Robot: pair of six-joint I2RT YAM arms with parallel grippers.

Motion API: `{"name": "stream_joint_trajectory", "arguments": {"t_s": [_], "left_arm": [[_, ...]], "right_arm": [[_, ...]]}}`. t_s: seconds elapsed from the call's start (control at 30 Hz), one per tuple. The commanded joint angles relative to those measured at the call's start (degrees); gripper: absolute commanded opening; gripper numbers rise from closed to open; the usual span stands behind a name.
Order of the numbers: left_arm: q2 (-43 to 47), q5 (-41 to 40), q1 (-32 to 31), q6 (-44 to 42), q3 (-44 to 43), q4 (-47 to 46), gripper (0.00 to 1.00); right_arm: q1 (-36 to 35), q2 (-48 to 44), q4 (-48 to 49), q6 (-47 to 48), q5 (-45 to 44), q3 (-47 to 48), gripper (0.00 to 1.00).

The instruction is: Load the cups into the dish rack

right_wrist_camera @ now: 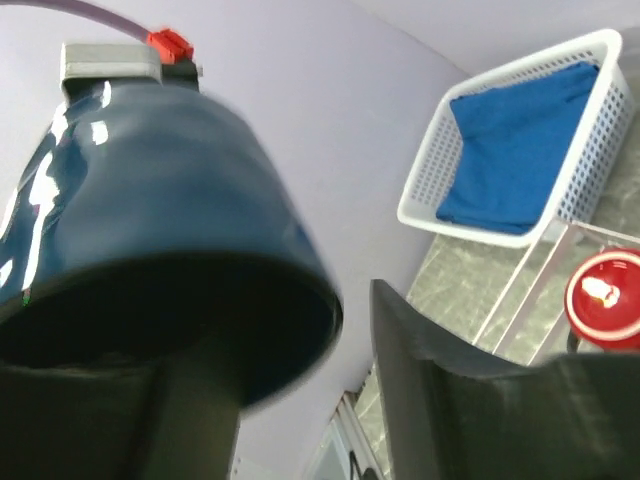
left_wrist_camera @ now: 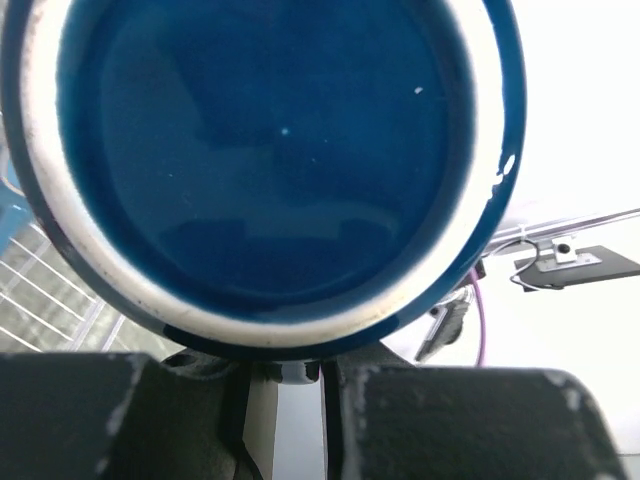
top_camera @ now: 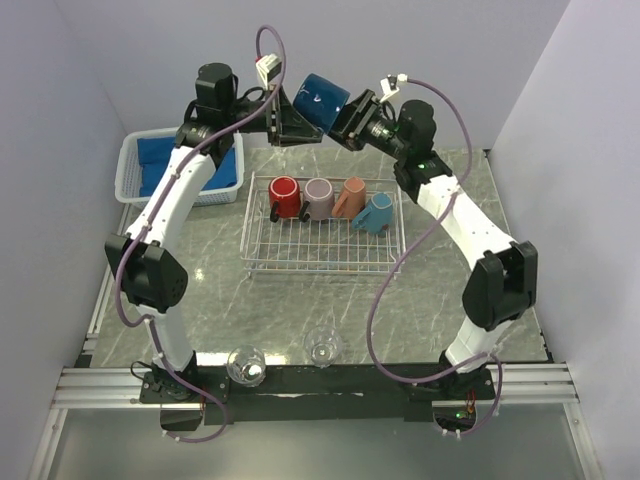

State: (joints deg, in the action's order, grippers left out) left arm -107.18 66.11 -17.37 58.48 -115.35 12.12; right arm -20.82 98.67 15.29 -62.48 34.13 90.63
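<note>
The navy mug (top_camera: 322, 98) is held aloft at twelve o'clock of the dish rack (top_camera: 320, 262), its handle clamped by the left pincer (top_camera: 297, 117). The right pincer (top_camera: 350, 118) is parted, presumably for a handover.

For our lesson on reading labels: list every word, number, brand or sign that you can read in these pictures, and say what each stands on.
No text can be read in any view.
On the navy mug: a small white mark on its side, too small to read.
Inside the red mug: a pale spot, blurred, no letters to make out.
</note>
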Motion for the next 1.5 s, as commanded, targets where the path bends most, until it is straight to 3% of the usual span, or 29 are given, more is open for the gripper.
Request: {"name": "stream_joint_trajectory", "arguments": {"t_s": [0.0,0.13,0.23,0.27,0.4,0.47,0.63,0.87,1.47], "left_arm": [[1.27,-0.45,3.39,-5.39,-4.97,-3.95,0.01],[1.09,-1.24,5.93,-5.92,-5.76,-3.15,0.01],[0.83,-3.87,6.56,-14.15,-8.65,4.82,0.01],[0.31,-5.27,6.21,-17.49,-9.71,12.94,0.01],[-4.53,-18.44,1.56,-46.26,-20.69,37.46,0.01],[-4.19,-26.53,-1.87,-55.61,-19.58,41.39,0.01],[-1.37,-34.98,-6.36,-67.25,-8.94,40.97,0.01],[-1.98,-39.12,-10.58,-78.06,-5.15,40.97,0.01],[-6.55,-41.23,-20.42,-90.29,2.14,40.0,0.01]], "right_arm": [[1.48,-6.73,-8.95,5.87,2.78,-2.12,0.61],[3.41,-12.25,-14.04,8.59,3.93,-4.67,0.66],[5.43,-18.83,-18.71,10.97,3.75,-9.22,0.65],[6.92,-20.78,-19.5,10.97,3.4,-10.46,0.66],[11.14,-29.75,-22.93,11.59,0.42,-14.42,0.68],[12.64,-33.8,-26.77,13.25,-1.16,-14.52,0.68],[15.63,-39.78,-33.65,15.81,-3.98,-14.77,0.68],[18.27,-43.48,-35.24,15.63,-4.07,-18.91,0.68],[19.76,-45.68,-37.35,17.04,-3.54,-23.48,0.63]]}}
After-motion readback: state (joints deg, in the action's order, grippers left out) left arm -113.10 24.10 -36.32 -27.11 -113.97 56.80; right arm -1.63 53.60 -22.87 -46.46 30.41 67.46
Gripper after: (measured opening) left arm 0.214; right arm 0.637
